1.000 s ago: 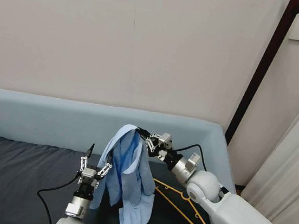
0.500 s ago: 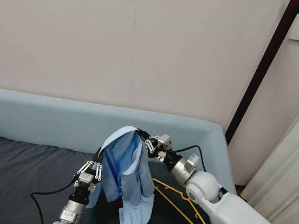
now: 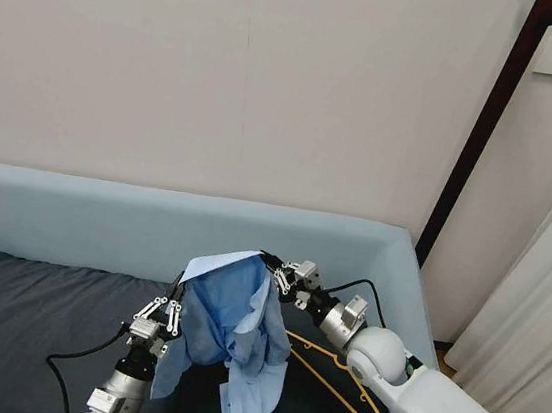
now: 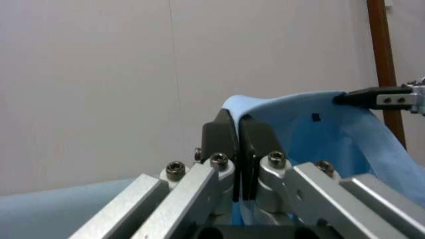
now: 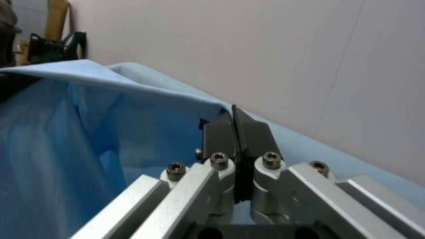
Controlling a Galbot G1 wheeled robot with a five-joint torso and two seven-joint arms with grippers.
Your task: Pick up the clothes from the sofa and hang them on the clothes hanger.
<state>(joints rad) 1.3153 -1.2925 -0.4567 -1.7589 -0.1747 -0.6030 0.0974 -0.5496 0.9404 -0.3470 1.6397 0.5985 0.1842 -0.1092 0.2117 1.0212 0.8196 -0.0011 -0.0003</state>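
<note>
Plain beige wall (image 3: 221, 79), dark door frame (image 3: 477, 141), white curtain (image 3: 543, 330), pale blue sofa (image 3: 74, 212) below

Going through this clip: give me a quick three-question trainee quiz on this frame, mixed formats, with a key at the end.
1. True or false: the hanger is already inside the shirt.
2. What does the left gripper hold? A) the hanger B) the shirt's edge C) nothing
3. Fill in: the hanger lies on the sofa seat, on the ____ arm's side.

Key:
1. False: it lies bare on the seat, apart from the raised shirt.
2. B: it is shut on the cloth, as is the right gripper at the other end of the spread edge.
3. right
</note>
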